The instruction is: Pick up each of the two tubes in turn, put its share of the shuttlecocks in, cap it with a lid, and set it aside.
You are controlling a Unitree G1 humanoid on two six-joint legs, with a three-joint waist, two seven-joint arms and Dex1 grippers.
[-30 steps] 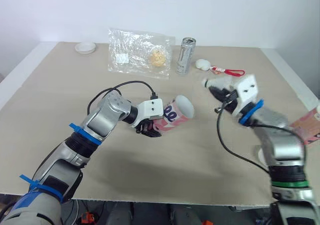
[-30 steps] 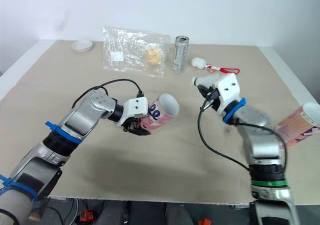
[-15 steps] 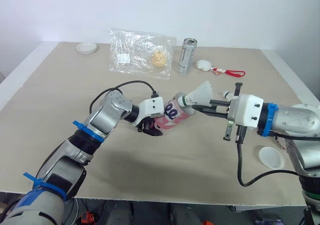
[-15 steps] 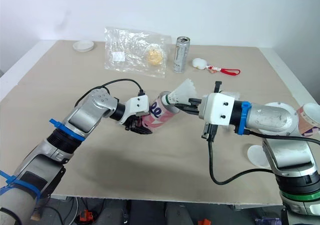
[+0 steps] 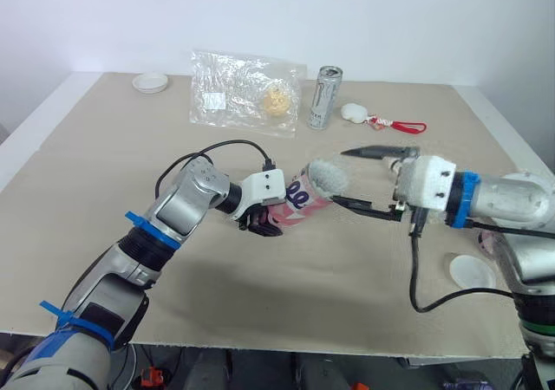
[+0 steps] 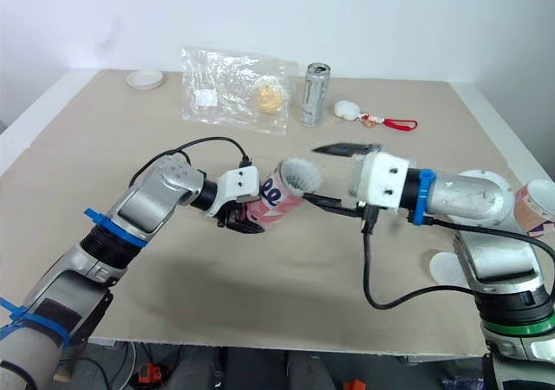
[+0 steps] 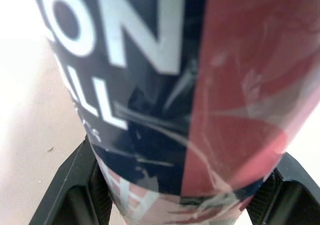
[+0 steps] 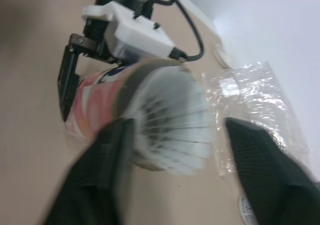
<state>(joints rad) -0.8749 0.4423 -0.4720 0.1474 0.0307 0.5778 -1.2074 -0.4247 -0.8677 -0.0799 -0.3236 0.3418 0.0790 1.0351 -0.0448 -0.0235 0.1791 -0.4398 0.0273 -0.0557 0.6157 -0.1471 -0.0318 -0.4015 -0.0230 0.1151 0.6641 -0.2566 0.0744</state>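
Left claw (image 5: pixel 257 221) clamped on glossy pink-and-navy tube (image 5: pixel 299 204), held tilted above desk (image 5: pixel 104 147) centre. White feathered shuttlecock (image 5: pixel 325 175) seated in tube mouth. Right claw (image 5: pixel 340 178) spread wide, empty, fingers flanking mouth.

Robotics laboratory test station. A plain table (image 5: pixel 104 165) with a beige top and white margins stands against a bare white wall (image 5: pixel 260 17). Unrelated props are laid out along its far side: a clear plastic bag (image 5: pixel 244 91) holding a yellowish ball, a slim drink can (image 5: pixel 322 98), a white lid (image 5: pixel 150 81), and a small white charm (image 5: pixel 352 111) on a red strap (image 5: pixel 403 126). A printed tube (image 5: pixel 299 201) is held in the left claw (image 5: pixel 258 225) above the middle of the table. Exposed black cables (image 5: pixel 217 147) and blue cable ties (image 5: pixel 143 231) on the arms mark the hardware as experimental.
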